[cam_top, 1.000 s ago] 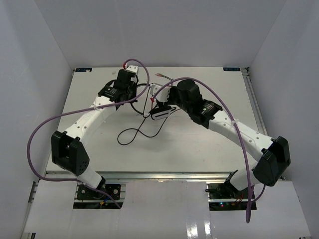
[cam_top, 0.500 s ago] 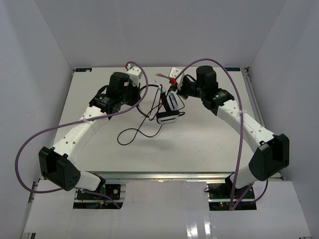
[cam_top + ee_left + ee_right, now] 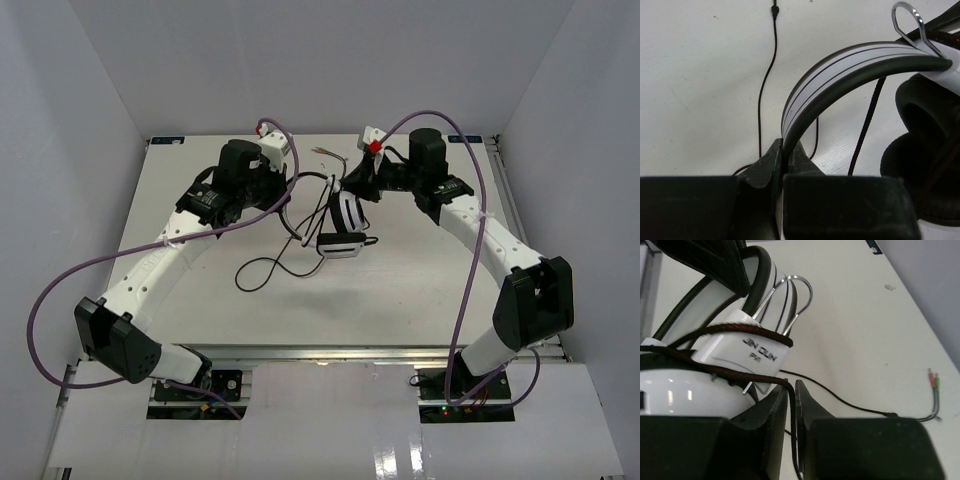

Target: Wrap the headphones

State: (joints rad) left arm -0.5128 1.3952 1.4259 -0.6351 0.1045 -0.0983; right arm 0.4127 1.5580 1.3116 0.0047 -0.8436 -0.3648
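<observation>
The headphones (image 3: 345, 214) hang between my two grippers over the middle of the table, with one white earcup (image 3: 340, 243) lowest. My left gripper (image 3: 298, 186) is shut on the black-and-white headband (image 3: 840, 65), seen close up in the left wrist view (image 3: 784, 150), beside a black ear pad (image 3: 925, 150). My right gripper (image 3: 353, 186) is just opening around the thin black cord (image 3: 765, 375), which runs across the white slider piece (image 3: 755, 352) and between the fingertips (image 3: 791, 387). Slack cord (image 3: 268, 270) lies looped on the table. The red and green plugs lie at the back.
The white table (image 3: 420, 290) is walled by white panels on three sides. Thick purple arm cables (image 3: 60, 290) arc over the left side, and another purple cable (image 3: 470, 290) over the right. The red and green plugs also show in the top view (image 3: 325, 152).
</observation>
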